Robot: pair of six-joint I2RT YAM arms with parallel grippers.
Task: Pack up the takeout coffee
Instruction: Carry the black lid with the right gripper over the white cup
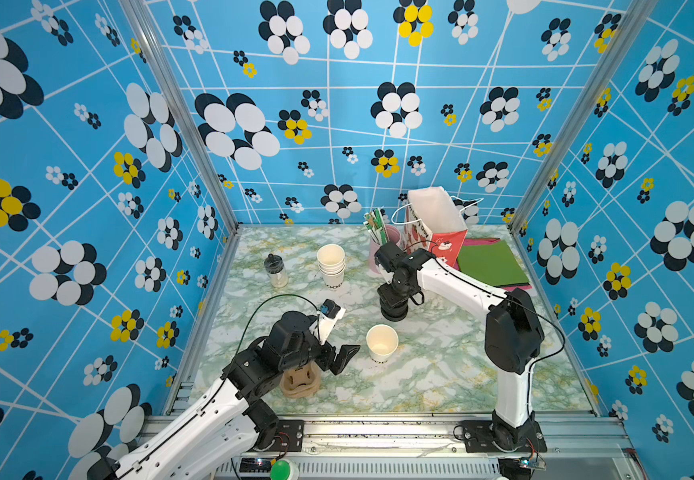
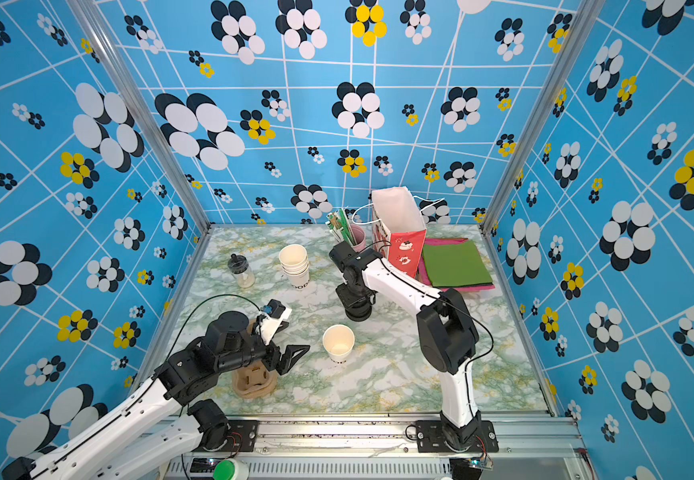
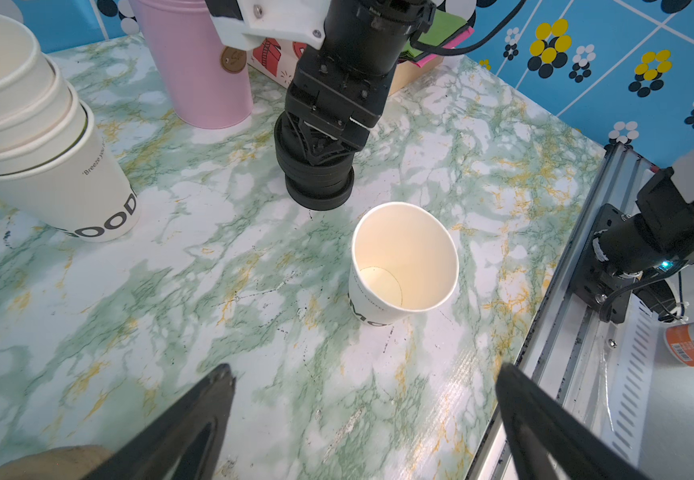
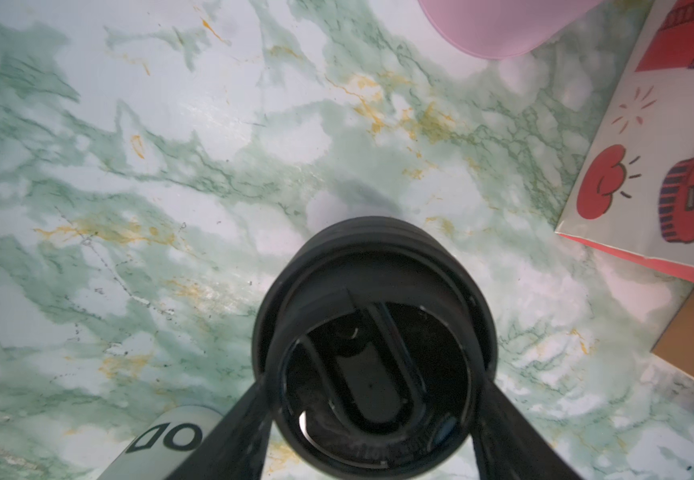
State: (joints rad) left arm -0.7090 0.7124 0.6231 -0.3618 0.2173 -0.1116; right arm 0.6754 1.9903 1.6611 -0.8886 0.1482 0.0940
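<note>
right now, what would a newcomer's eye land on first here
The loud blue flowered walls on all sides hit first. Next comes the right gripper, partly open around the black lid stack mid-table. Just in front stands a lidless white cup, with the left gripper open to its left.

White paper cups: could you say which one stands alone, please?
The single white paper cup near the front; the rest nest in a stack further back.
</note>
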